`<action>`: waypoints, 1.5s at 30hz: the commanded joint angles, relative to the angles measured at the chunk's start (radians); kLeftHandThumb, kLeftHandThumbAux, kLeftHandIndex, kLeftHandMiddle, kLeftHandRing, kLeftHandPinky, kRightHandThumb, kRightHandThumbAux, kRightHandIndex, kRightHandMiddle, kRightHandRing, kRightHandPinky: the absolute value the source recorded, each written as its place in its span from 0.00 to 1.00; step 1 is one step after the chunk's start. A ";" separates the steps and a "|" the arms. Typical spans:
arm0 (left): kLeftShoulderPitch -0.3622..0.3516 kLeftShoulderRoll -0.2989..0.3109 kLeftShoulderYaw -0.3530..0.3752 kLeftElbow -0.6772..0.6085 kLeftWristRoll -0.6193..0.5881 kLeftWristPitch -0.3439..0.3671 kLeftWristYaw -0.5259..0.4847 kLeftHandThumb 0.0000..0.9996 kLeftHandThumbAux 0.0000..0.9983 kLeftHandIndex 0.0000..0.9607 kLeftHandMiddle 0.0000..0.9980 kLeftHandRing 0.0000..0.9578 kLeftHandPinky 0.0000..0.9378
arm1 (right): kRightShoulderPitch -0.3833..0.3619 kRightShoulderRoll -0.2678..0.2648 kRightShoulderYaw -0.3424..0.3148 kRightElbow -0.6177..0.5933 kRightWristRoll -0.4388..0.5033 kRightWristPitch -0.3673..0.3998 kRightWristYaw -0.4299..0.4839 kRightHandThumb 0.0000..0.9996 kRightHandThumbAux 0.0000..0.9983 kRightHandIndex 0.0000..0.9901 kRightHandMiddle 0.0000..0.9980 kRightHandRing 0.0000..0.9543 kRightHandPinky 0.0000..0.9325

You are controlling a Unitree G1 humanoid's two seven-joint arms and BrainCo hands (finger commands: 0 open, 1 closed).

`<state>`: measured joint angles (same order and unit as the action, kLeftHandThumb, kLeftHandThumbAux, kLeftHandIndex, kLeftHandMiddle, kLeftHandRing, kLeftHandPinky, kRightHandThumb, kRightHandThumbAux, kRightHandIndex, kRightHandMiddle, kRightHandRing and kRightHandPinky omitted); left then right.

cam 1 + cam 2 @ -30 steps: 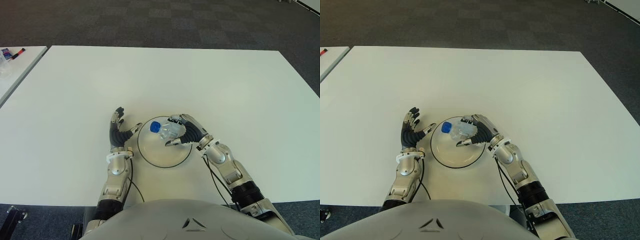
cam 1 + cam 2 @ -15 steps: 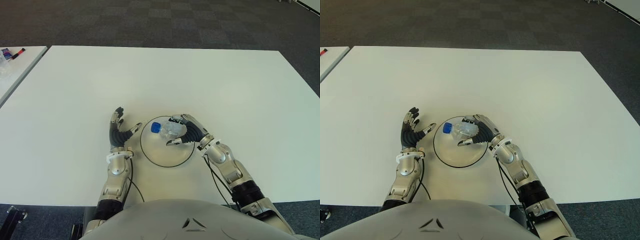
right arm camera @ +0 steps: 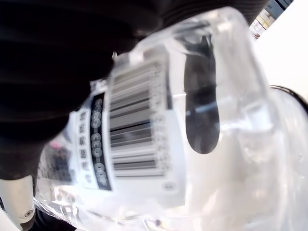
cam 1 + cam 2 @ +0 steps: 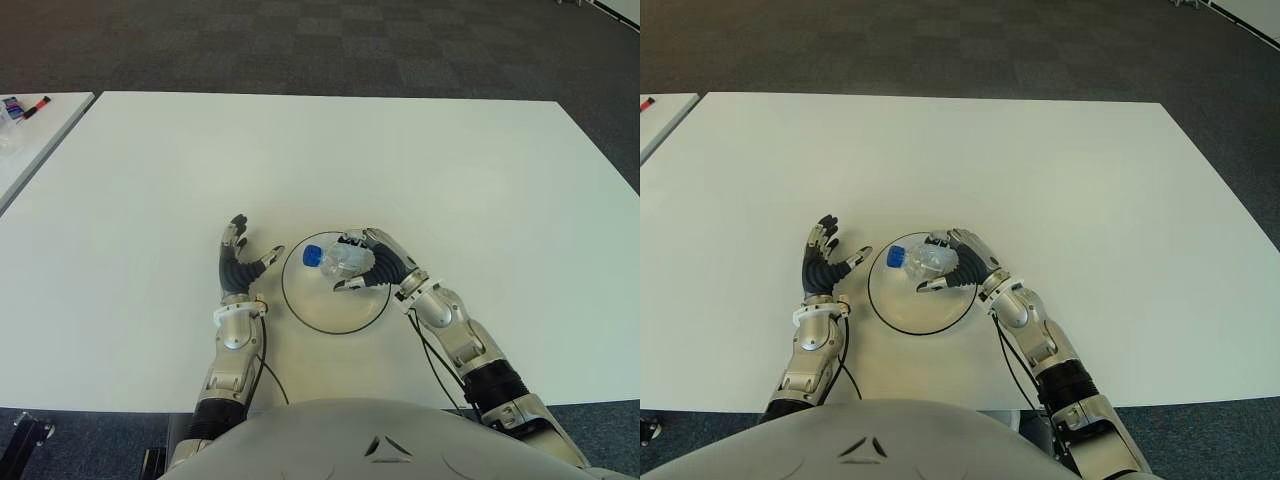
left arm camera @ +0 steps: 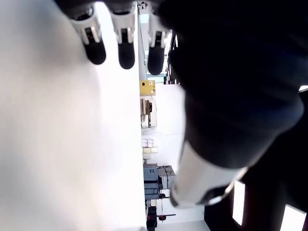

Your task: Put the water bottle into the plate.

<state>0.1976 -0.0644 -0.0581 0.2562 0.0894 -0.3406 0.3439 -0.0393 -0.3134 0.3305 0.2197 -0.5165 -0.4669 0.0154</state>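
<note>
The water bottle [image 4: 340,261], clear with a blue cap [image 4: 312,256], is shown lying on its side over the plate [image 4: 305,310], cap toward the robot's left. It is enclosed by the right hand [image 4: 375,265], whose fingers [image 3: 202,110] are curled around the labelled body, as the right wrist view confirms through the clear plastic. Whether the bottle already touches the plate floor cannot be settled from these views; it appears at most just above it.

The plate, white with a dark rim, is placed near the bench's front edge, roughly midway between the side edges. The left hand [image 4: 238,262] is seen just beside the plate's left rim, fingers extended and spread, holding nothing.

The carrying stage is judged essentially complete: the bottle is within the plate's rim. What is left is the release and withdrawal of the right hand, without the bottle being rolled out.

The bench [image 4: 330,160] is white and matt. A second white surface [image 4: 30,130] bearing markers is visible at the far left, and dark chequered carpet [image 4: 330,40] lies beyond.
</note>
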 commanded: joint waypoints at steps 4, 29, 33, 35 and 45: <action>-0.006 -0.069 -0.009 0.002 0.000 0.027 0.021 0.00 0.98 0.16 0.15 0.12 0.10 | -0.044 0.000 0.004 0.097 -0.024 -0.077 -0.072 0.97 0.65 0.35 0.44 0.53 0.62; -0.011 -0.063 -0.013 0.012 0.010 0.025 0.033 0.00 0.98 0.16 0.15 0.13 0.14 | -0.060 -0.038 0.040 0.111 -0.146 -0.056 -0.110 0.18 0.37 0.00 0.00 0.00 0.00; -0.010 -0.062 -0.014 0.011 0.010 0.025 0.032 0.00 0.97 0.16 0.15 0.13 0.15 | -0.057 -0.040 0.042 0.103 -0.161 -0.045 -0.119 0.17 0.33 0.00 0.00 0.00 0.00; -0.010 -0.062 -0.014 0.010 0.010 0.025 0.032 0.00 0.97 0.16 0.15 0.13 0.15 | -0.054 -0.041 0.042 0.097 -0.170 -0.038 -0.122 0.16 0.31 0.00 0.00 0.00 0.00; -0.009 -0.062 -0.014 0.007 0.011 0.030 0.032 0.00 0.97 0.16 0.15 0.13 0.14 | -0.048 -0.043 0.044 0.080 -0.162 -0.022 -0.102 0.15 0.27 0.00 0.00 0.00 0.00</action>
<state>0.1958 -0.0644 -0.0637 0.2537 0.0981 -0.3290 0.3674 -0.0908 -0.3497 0.3715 0.3015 -0.6791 -0.5128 -0.1008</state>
